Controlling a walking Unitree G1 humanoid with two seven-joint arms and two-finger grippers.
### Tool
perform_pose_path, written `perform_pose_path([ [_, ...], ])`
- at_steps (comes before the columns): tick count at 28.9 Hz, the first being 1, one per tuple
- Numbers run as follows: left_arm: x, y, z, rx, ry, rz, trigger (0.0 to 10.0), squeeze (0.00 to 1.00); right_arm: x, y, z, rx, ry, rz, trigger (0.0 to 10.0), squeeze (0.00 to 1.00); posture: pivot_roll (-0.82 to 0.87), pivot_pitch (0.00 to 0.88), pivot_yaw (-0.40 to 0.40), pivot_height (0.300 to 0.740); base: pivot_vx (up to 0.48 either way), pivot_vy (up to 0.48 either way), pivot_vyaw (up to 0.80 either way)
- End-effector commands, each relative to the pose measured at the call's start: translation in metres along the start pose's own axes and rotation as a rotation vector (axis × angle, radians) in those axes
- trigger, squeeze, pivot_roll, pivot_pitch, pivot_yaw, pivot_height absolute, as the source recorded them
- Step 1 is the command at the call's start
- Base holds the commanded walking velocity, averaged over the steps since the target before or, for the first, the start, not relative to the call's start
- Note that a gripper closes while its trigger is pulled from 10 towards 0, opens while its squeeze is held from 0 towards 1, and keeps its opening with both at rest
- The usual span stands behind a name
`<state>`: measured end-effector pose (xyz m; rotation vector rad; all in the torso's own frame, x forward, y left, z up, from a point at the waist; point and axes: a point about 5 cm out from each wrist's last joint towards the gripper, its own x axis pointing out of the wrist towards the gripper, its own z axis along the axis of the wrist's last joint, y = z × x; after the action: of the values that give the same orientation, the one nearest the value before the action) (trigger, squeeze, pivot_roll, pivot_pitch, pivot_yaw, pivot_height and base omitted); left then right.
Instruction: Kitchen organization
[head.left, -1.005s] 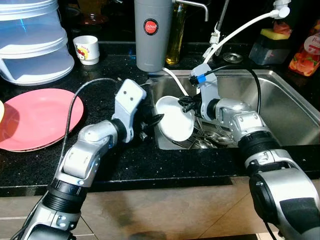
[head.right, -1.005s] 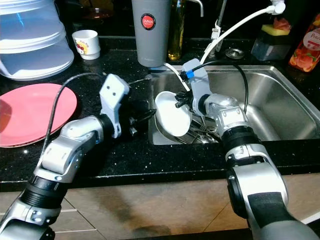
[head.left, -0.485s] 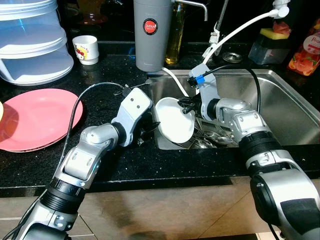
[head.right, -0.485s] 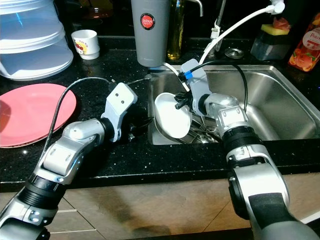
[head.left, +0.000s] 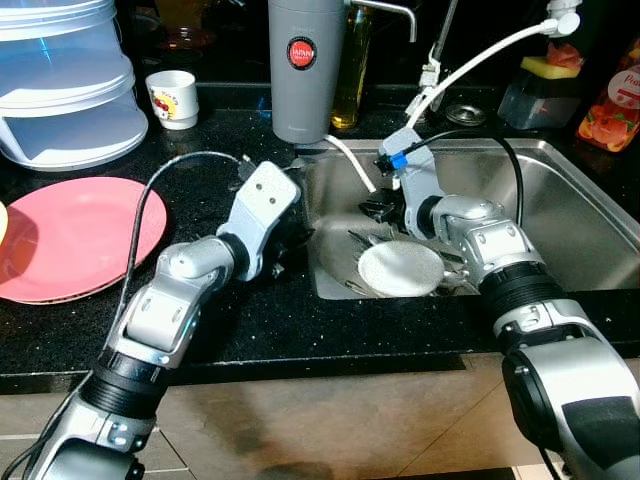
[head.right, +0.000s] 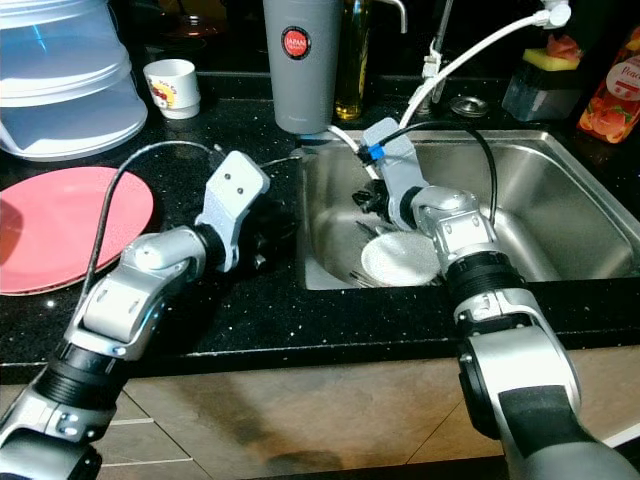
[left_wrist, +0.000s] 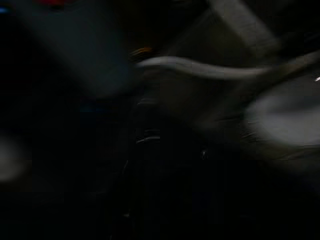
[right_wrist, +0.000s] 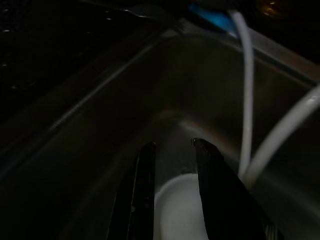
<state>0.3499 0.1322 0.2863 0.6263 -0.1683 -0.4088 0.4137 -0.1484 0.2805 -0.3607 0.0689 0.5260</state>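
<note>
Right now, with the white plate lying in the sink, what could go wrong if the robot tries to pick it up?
1. The white plate lies flat on cutlery in the sink, so the right gripper may find no edge to grip and may slip.
2. The white hose runs close to the right arm and could snag.
3. The left gripper sits at the sink's rim and might bump it.

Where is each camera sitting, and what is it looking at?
Left eye view: on the head, looking down at the counter and sink; both silver arms show.
Right eye view: beside it, same scene; shares the white plate lying in the sink.
Left wrist view: on the left wrist, dark and blurred; a pale round shape, perhaps the plate.
Right wrist view: on the right wrist, looking into the sink along the right gripper, whose fingers stand apart.
</note>
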Motion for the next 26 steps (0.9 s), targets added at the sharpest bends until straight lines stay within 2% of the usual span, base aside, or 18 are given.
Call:
perform_pose_path([
  [1, -0.003, 0.014, -0.004, 0.147, 0.075, 0.081, 10.0, 0.0, -0.001, -0.002, 0.008, 0.008, -0.033, -0.007, 10.0, 0.0, 0.04, 0.148, -0.005, 0.74, 0.0, 0.0, 0.0],
  [2, -0.008, 0.026, -0.008, 0.277, 0.143, 0.11, 10.0, 0.0, 0.0, -0.002, 0.008, 0.009, -0.033, -0.006, 10.0, 0.0, 0.04, 0.148, -0.005, 0.74, 0.0, 0.0, 0.0],
  [3, -0.01, 0.029, -0.01, 0.308, 0.166, 0.108, 10.0, 0.0, 0.0, -0.001, 0.008, 0.008, -0.033, -0.005, 10.0, 0.0, 0.04, 0.148, -0.005, 0.74, 0.0, 0.0, 0.0],
  [5, -0.015, 0.031, -0.014, 0.367, 0.227, 0.08, 10.0, 0.0, 0.001, -0.001, 0.009, 0.008, -0.033, -0.002, 10.0, 0.0, 0.04, 0.148, -0.008, 0.74, 0.0, 0.0, 0.0],
  [8, -0.016, 0.032, -0.016, 0.384, 0.245, 0.076, 10.0, 0.0, 0.001, 0.0, 0.009, 0.007, -0.034, -0.001, 10.0, 0.0, 0.04, 0.148, -0.008, 0.74, 0.0, 0.0, 0.0],
  [11, -0.027, 0.04, -0.034, 0.446, 0.399, 0.066, 10.0, 0.0, 0.002, 0.003, 0.01, -0.002, -0.034, 0.025, 10.0, 0.0, 0.04, 0.148, -0.008, 0.74, 0.0, 0.0, 0.0],
  [14, -0.029, 0.041, -0.036, 0.465, 0.42, 0.058, 10.0, 0.0, 0.002, 0.003, 0.011, -0.002, -0.035, 0.028, 10.0, 0.0, 0.04, 0.148, -0.008, 0.74, 0.0, 0.0, 0.0],
  [16, -0.032, 0.045, -0.043, 0.504, 0.474, 0.07, 10.0, 0.0, 0.002, 0.004, 0.014, 0.007, -0.049, 0.042, 10.0, 0.0, 0.04, 0.148, -0.008, 0.74, 0.0, 0.0, 0.0],
  [22, -0.039, 0.059, -0.056, 0.485, 0.591, 0.124, 10.0, 0.0, 0.0, 0.004, 0.022, 0.037, -0.082, 0.075, 10.0, 0.0, 0.04, 0.146, -0.008, 0.74, 0.0, 0.0, 0.0],
  [26, -0.043, 0.064, -0.06, 0.472, 0.634, 0.142, 10.0, 0.0, 0.0, 0.004, 0.022, 0.047, -0.086, 0.082, 10.0, 0.0, 0.04, 0.146, -0.008, 0.74, 0.0, 0.0, 0.0],
])
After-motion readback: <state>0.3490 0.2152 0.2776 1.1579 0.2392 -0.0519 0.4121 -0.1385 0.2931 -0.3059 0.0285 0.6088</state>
